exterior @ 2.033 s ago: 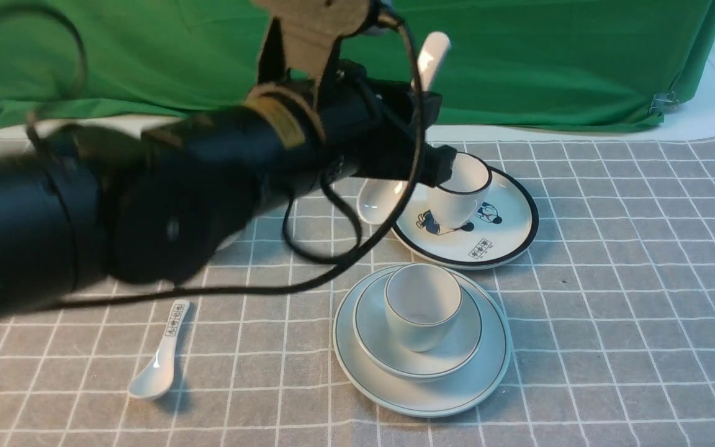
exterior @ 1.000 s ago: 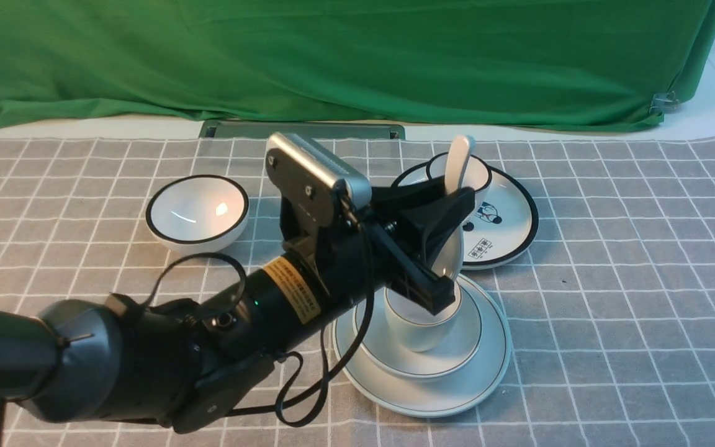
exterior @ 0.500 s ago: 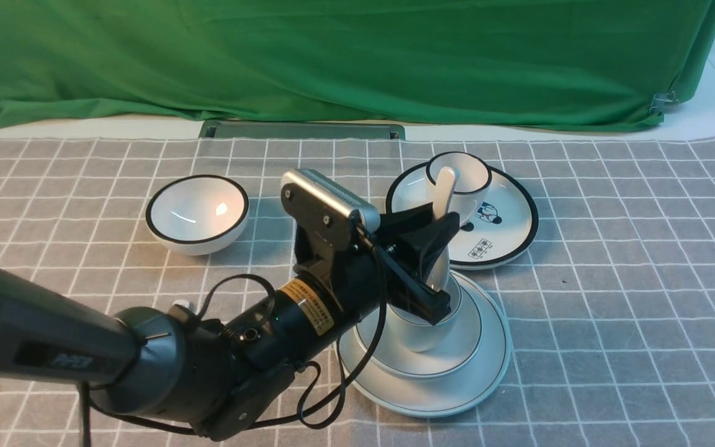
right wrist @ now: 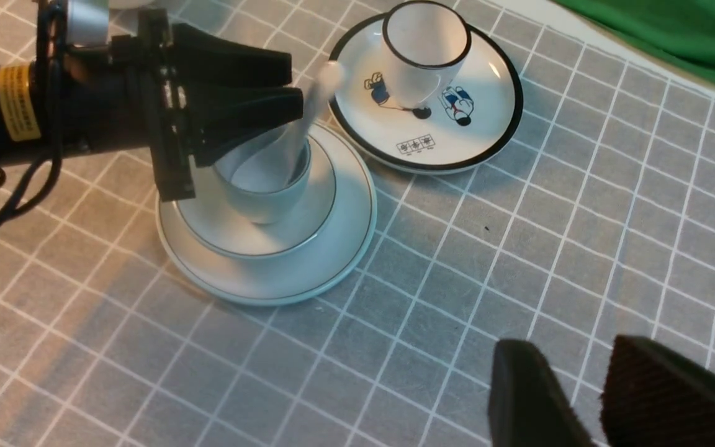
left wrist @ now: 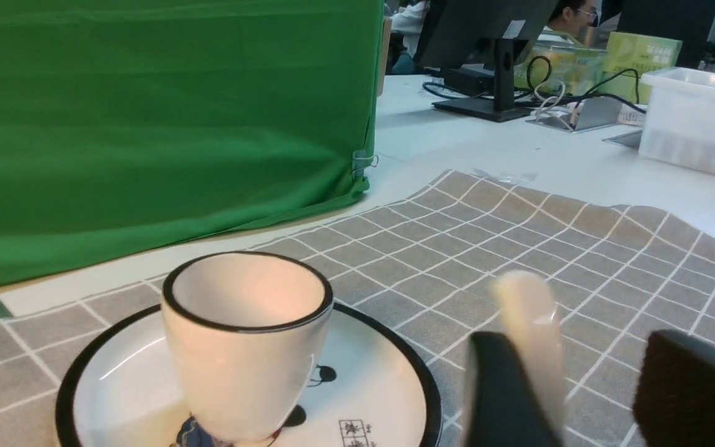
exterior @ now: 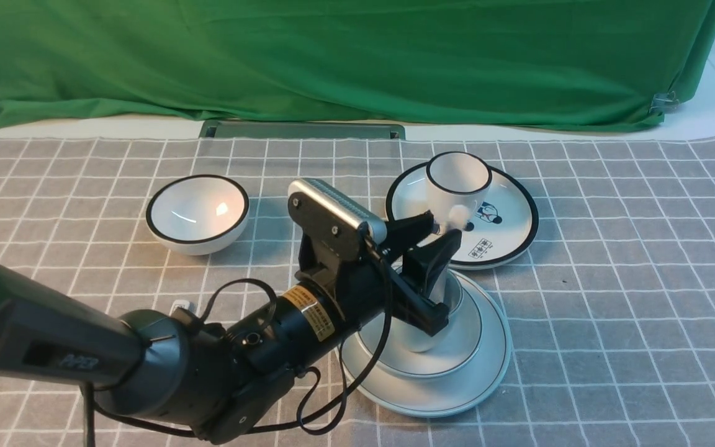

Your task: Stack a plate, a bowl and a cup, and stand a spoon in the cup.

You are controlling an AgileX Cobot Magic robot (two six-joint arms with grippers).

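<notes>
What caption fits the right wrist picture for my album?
Plain white ceramic spoon stands in the squat pale-white cup, stacked on shallow pale bowl and round pale plate; left pincer open around it.

— What is sitting mid-frame?
— A tapered white cup with a black rim [left wrist: 246, 347] is standing on a black-rimmed cartoon plate [left wrist: 382, 397].
— And in the foreground?
— A blurred white ceramic spoon [left wrist: 531, 329] is rising just beside one black finger [left wrist: 500, 397] of the left gripper [left wrist: 584, 351], whose jaws are gaping.

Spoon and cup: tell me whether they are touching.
Touching. The right wrist view shows the spoon standing in the cup, its lower end resting down inside while the handle sticks up above the rim.
</notes>
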